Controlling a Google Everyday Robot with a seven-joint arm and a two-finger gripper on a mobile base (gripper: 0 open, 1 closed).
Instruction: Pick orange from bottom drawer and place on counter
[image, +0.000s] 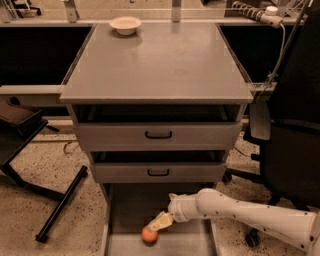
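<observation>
The orange (149, 235) lies on the flat grey floor of the open bottom drawer (129, 205), near its front middle. My gripper (160, 221) is at the end of the white arm (235, 212), which reaches in from the lower right. It sits low inside the drawer, just above and to the right of the orange, touching it or nearly so. The counter (160, 65) is the wide grey top of the cabinet, above the two closed drawers with black handles (158, 134).
A white bowl (125, 24) stands at the counter's back left. A black office chair (290, 130) stands close on the right of the cabinet. A black stand with a long floor leg (62, 202) is on the left.
</observation>
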